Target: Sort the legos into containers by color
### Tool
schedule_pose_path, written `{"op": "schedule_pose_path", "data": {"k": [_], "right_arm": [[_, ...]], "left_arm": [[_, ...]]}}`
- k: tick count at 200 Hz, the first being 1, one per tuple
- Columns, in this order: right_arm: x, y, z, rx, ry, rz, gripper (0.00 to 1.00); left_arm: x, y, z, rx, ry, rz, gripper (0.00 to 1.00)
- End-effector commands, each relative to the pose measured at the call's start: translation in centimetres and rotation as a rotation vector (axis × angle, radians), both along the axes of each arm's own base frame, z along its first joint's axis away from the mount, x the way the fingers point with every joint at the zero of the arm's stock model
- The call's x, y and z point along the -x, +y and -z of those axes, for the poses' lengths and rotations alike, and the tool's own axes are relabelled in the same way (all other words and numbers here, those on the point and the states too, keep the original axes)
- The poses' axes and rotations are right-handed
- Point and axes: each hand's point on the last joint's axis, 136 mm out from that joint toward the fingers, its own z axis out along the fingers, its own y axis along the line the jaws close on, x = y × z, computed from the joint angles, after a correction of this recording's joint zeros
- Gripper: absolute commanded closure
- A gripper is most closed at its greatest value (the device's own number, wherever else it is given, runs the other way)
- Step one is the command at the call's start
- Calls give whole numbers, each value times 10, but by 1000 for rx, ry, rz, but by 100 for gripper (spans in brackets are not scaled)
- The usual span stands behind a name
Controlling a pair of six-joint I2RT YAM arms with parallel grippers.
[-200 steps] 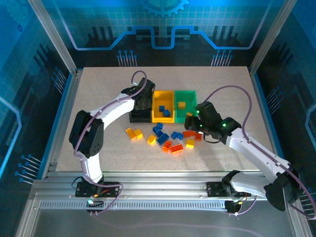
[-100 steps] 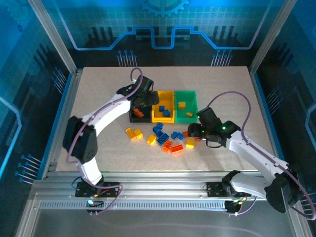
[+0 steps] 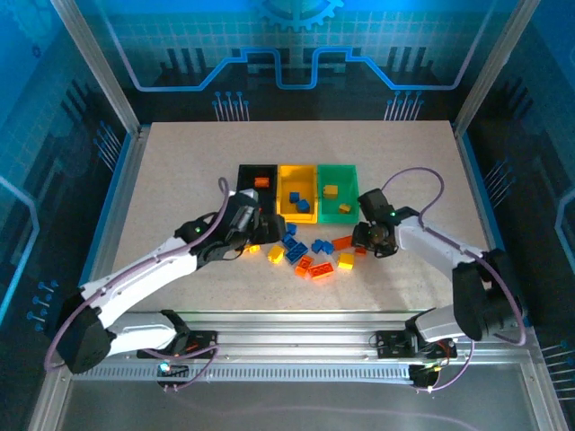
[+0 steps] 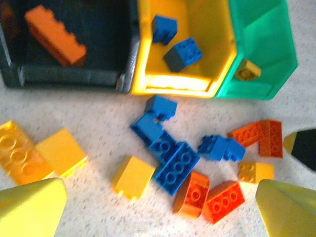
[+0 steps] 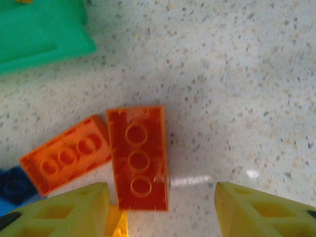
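The three joined bins stand at mid-table: black (image 3: 247, 172), yellow (image 3: 284, 190), green (image 3: 341, 172). An orange brick (image 4: 55, 35) lies in the black bin, two blue bricks (image 4: 181, 53) in the yellow bin, and two yellow bricks (image 4: 247, 71) in the green bin. Loose orange, blue and yellow legos (image 3: 305, 253) lie scattered in front of the bins. My left gripper (image 4: 158, 210) hangs open above this pile, holding nothing. My right gripper (image 5: 160, 210) is open low over the table, and a dark orange brick (image 5: 138, 158) lies between its fingers, close to the left one.
Metal frame rails run along the near table edge (image 3: 287, 346). A second orange brick (image 5: 66, 158) touches the dark orange one. Two yellow bricks (image 4: 34, 150) lie left of the pile. Bare tabletop stretches behind and beside the bins.
My left gripper left the black bin, where an orange brick now lies, and drew back over the loose pile. My right gripper shifted towards the orange bricks near the green bin.
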Motion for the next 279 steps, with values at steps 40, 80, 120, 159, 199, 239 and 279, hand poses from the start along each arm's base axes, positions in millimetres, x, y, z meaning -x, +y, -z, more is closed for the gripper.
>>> {"op": "schedule_pose_path", "data": {"k": [40, 80, 120, 159, 199, 239, 279], "right_arm": [[-35, 5, 12, -4, -5, 11, 40], [-26, -10, 31, 48, 74, 55, 49], [-16, -22, 28, 65, 74, 73, 70], [-21, -11, -22, 42, -66, -20, 79], [-24, 60, -82, -18, -215, -248, 78], [-44, 179, -107, -120, -277, -475, 77], [-88, 265, -114, -170, -310, -553, 78]], "left_arm": [[33, 19, 6, 104, 10, -51, 1], [39, 24, 18, 97, 29, -63, 1], [39, 29, 20, 78, 31, -80, 1], [42, 40, 28, 26, 37, -96, 1], [53, 62, 46, -19, 64, -164, 1], [64, 74, 57, -24, 102, -202, 1], [72, 80, 58, -5, 117, -220, 1]]}}
